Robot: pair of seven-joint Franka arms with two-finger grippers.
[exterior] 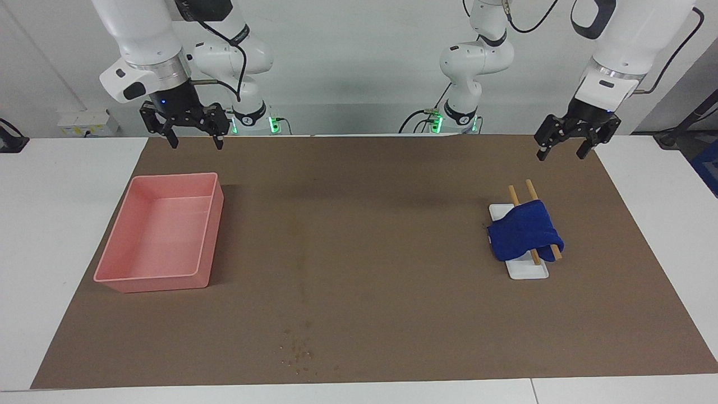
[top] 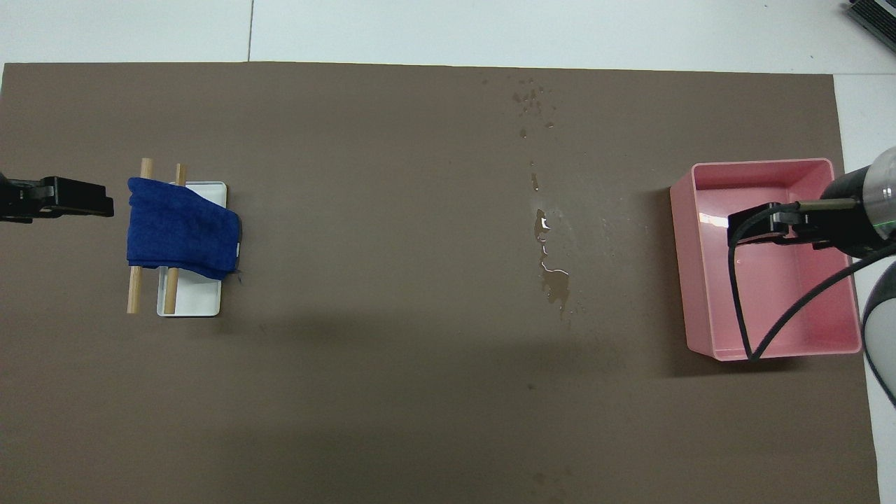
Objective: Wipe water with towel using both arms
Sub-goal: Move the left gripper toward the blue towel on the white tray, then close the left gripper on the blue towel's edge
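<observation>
Right gripper (exterior: 192,140) hangs above the pink tray; fingers spread, nothing in them. Pink tray sits on the brown mat (exterior: 370,314) at the right arm's end. Water (top: 553,280) lies in a streak mid-mat, with droplets farther from the robots. Towel (exterior: 524,231) rests draped over two wooden rods (exterior: 512,194) on a white tray (exterior: 530,270) at the left arm's end. Left gripper (exterior: 562,151) hangs over the mat, fingers spread, empty, apart from the towel.
</observation>
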